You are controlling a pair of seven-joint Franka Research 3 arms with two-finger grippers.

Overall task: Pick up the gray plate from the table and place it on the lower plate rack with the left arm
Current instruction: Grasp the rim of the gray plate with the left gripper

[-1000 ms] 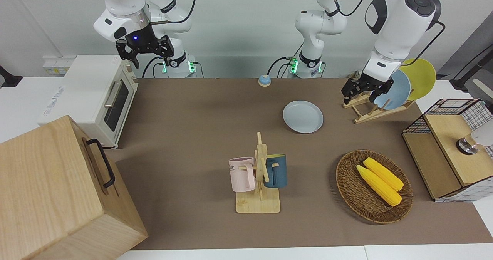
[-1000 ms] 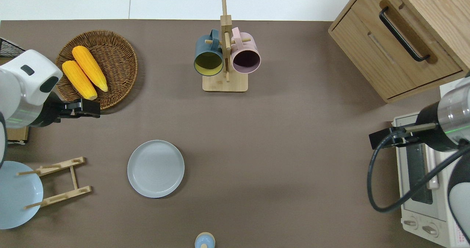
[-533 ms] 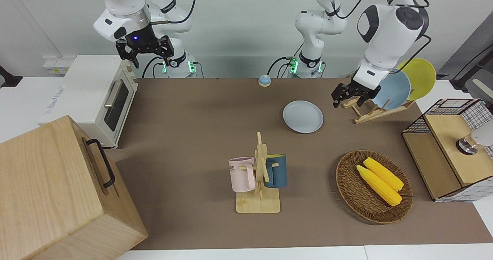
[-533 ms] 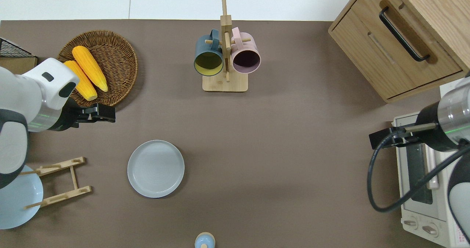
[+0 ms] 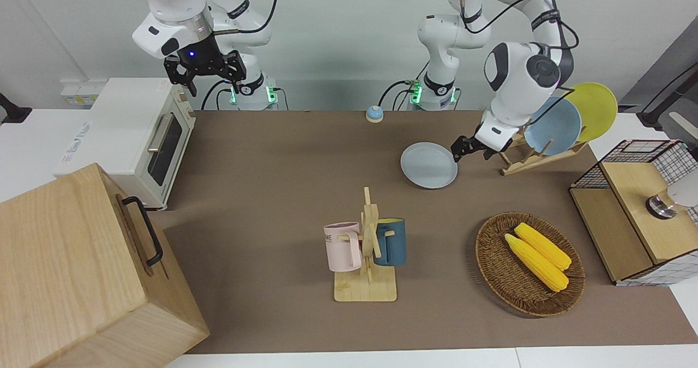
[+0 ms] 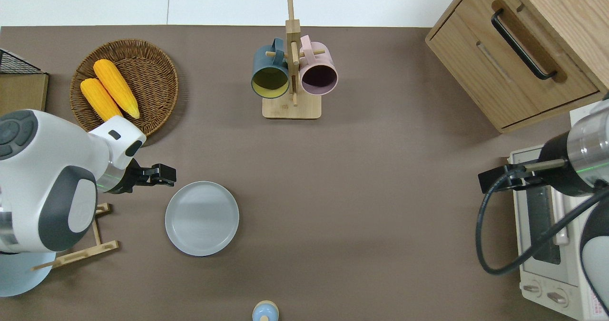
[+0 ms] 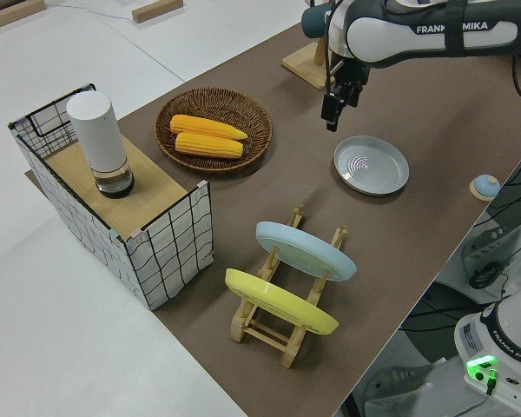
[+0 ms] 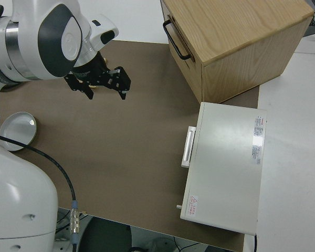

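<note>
The gray plate (image 5: 429,165) (image 6: 202,218) (image 7: 372,164) lies flat on the brown table (image 5: 272,193). My left gripper (image 5: 468,150) (image 6: 166,174) (image 7: 330,113) is open and empty. It hangs over the mat just off the plate's rim, on the side toward the left arm's end. The lower plate rack (image 5: 521,160) (image 6: 85,252) (image 7: 282,334) stands beside the plate toward that end. It holds a sky-blue plate (image 5: 556,127) and a yellow plate (image 5: 593,110) in its upper slots. My right arm is parked, its gripper (image 5: 204,73) (image 8: 97,86) open.
A wooden mug stand (image 5: 368,248) with a pink and a dark blue mug stands mid-table. A wicker basket (image 5: 493,281) holds two corn cobs. A wire crate (image 5: 638,210), a toaster oven (image 5: 136,133), a wooden cabinet (image 5: 82,270) and a small blue bell (image 5: 374,114) are around.
My left gripper has swung from near the plate rack and basket toward the gray plate and come lower. The plate and the right arm have not moved.
</note>
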